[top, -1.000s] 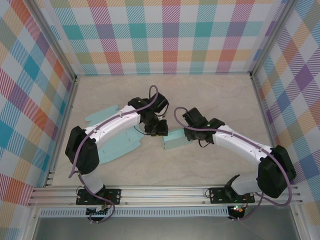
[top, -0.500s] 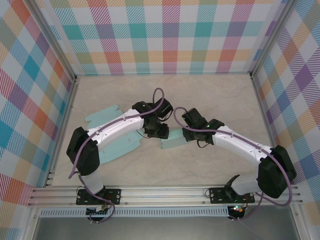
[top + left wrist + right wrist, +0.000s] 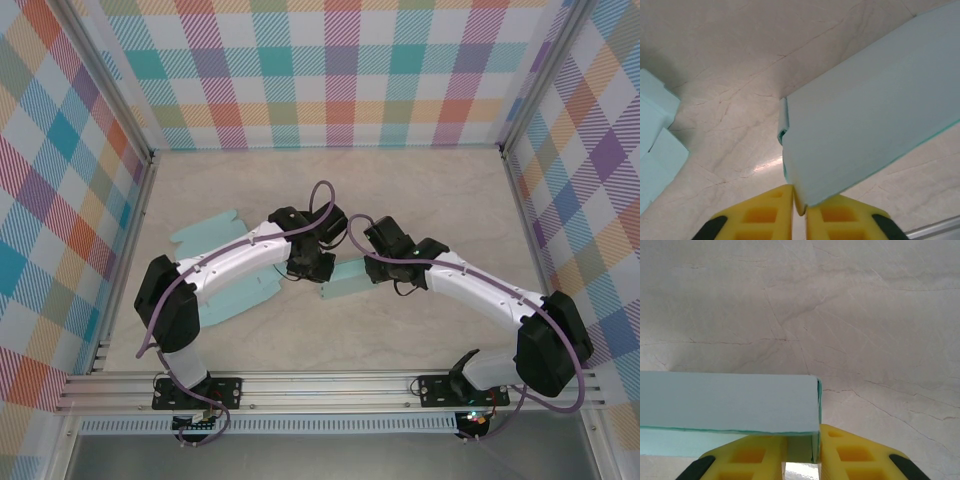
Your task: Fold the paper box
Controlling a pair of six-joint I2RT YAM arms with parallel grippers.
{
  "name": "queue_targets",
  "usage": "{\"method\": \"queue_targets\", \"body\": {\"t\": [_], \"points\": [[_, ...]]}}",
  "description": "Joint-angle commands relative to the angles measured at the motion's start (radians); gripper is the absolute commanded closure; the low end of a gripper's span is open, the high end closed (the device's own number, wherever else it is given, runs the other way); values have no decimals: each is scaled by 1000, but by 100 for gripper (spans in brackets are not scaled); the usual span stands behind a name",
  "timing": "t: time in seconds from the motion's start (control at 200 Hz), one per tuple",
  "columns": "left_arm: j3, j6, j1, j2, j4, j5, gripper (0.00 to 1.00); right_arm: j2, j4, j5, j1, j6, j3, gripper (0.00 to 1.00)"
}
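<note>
Paper box (image 3: pixel 343 285), partly folded, sits between both arms. The left gripper (image 3: pixel 800 207) pinches one corner (thin card squeezed between yellow fingers (image 3: pixel 765 216)); the right gripper (image 3: pixel 801 456) clamps the other end.

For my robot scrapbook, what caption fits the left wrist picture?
Yellow fingers pinch a corner of the blue paper box over the pale table.

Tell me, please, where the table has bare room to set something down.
Free: the table strip below the back wall, the right side beyond the right arm, and the near middle before the front rail. Crowded: the centre, where the left gripper and right gripper clamp the paper box, and the left, with the flat blue sheet.
</note>
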Motion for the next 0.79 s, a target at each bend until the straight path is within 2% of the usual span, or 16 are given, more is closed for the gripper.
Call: {"method": "queue_targets", "body": {"t": [0.0,0.25,0.65,0.79], "points": [[51,0,-9,-10,-23,75,91,1,-49,-40,12,10,-30,77],[42,-43,37,-12,40,244,94,17,-45,-50,13,4,-48,77],[0,-134,108,-38,129,356,97,33,-50,-21,29,5,-67,75],[1,-137,108,-26,126,349,97,33,-46,-19,32,6,-69,75]]}}
